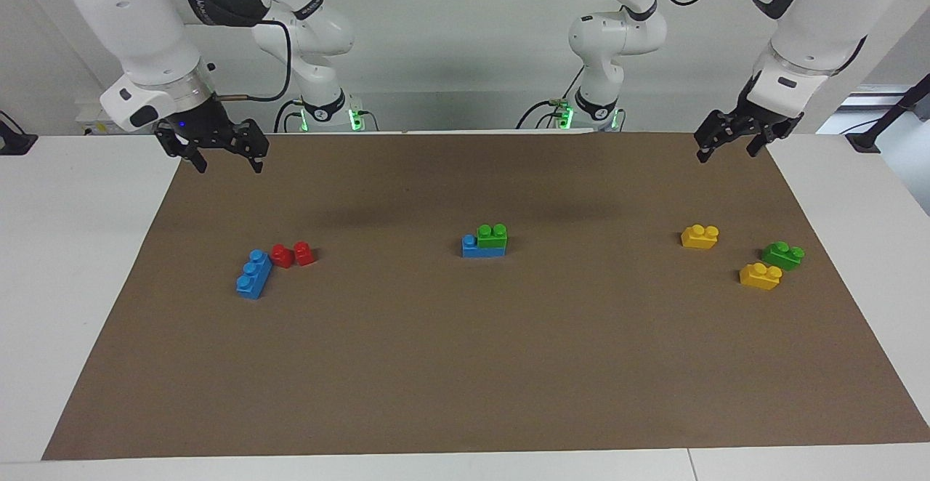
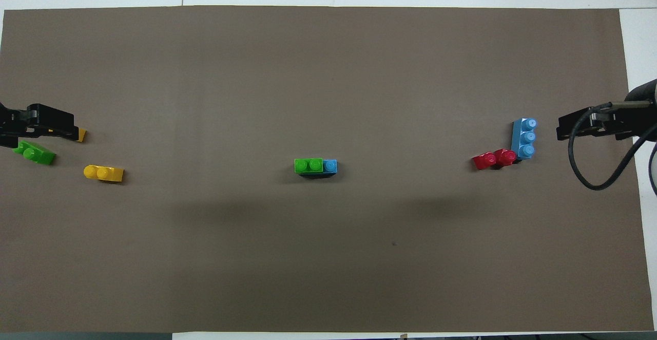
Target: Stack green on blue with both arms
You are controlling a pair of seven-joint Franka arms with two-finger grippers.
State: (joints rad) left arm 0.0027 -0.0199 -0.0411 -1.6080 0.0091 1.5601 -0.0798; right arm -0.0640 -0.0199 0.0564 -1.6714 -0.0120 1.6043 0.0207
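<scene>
A green brick (image 1: pixel 492 238) sits on a blue brick (image 1: pixel 476 249) at the mat's middle, covering two studs; one blue stud stays bare. The same stack shows in the overhead view, green (image 2: pixel 308 165) on blue (image 2: pixel 330 166). A second blue brick (image 1: pixel 253 274) lies toward the right arm's end of the table. A second green brick (image 1: pixel 782 255) lies toward the left arm's end. My right gripper (image 1: pixel 229 166) hangs open and empty above the mat's corner, near the robots. My left gripper (image 1: pixel 726 154) hangs open and empty over the other near corner.
Two red bricks (image 1: pixel 293 254) touch the second blue brick. Two yellow bricks (image 1: pixel 700 236) (image 1: pixel 760 276) lie beside the second green brick. In the overhead view the left gripper (image 2: pixel 49 124) partly covers one yellow brick (image 2: pixel 80 135). The brown mat (image 1: pixel 465 365) covers the table.
</scene>
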